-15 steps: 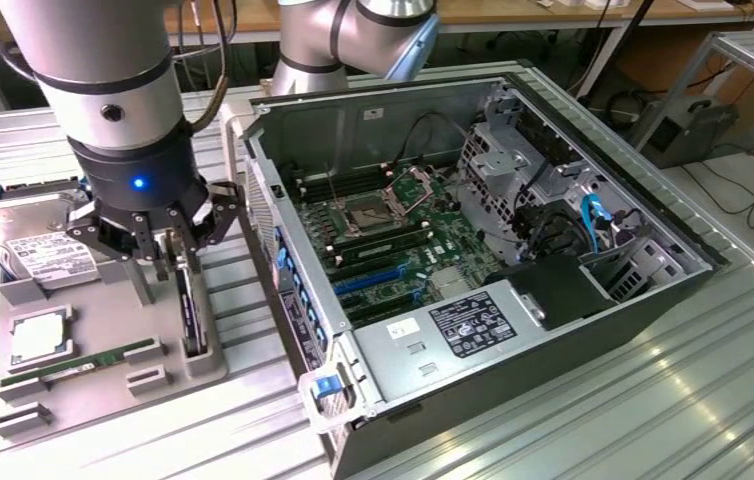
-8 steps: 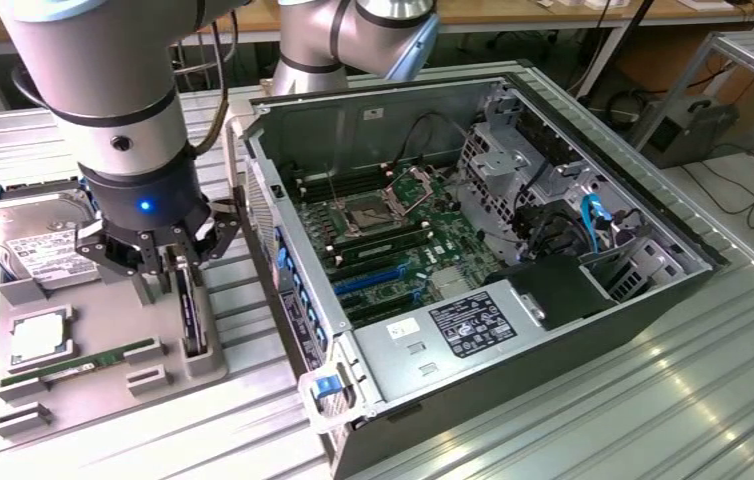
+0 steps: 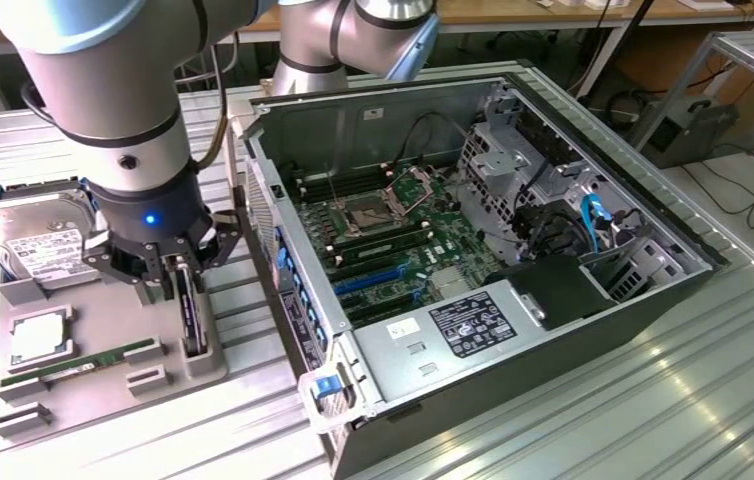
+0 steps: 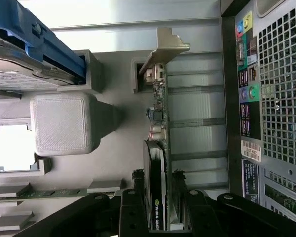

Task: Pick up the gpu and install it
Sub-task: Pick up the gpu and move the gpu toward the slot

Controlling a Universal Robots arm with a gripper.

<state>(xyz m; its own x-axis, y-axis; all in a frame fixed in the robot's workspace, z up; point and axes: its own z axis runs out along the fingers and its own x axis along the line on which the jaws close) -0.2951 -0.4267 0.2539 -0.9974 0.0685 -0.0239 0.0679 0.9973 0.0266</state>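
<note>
Exterior view: grey robot arm with black claw (image 3: pixel 180 275) down over a grey plastic parts holder (image 3: pixel 204 365) on the slatted metal desk (image 3: pixel 697 380). Thin black flat gpu (image 3: pixel 193 315) with a metal end bracket stands on edge in a slot of that holder, on the side nearest the open black-and-silver PC tower case (image 3: pixel 524 390). Claw is narrow, clamped on the upper edge of the gpu; card is seated in its slot. Same holder also carries a boxy silver hard drive with white label (image 3: pixel 37 248), a square silver CPU chip (image 3: pixel 41 338) and a slim green memory stick (image 3: pixel 84 362). Case lies on its side, open, motherboard exposed, just beside the holder.

Wrist view: gpu (image 4: pixel 158 143) seen edge-on, silvery bracket (image 4: pixel 164 47) at the far end. Claw (image 4: pixel 158 180) straddles the card, black fingers (image 4: pixel 133 207) pressed against both faces. Grey holder (image 4: pixel 123 148) below. Hard drive (image 4: pixel 19 74) in a blue frame, CPU chip (image 4: pixel 12 148) and memory stick (image 4: pixel 44 193) lie to one side of the card. PC case's perforated rear panel (image 4: pixel 281 98) is on the other side.
</note>
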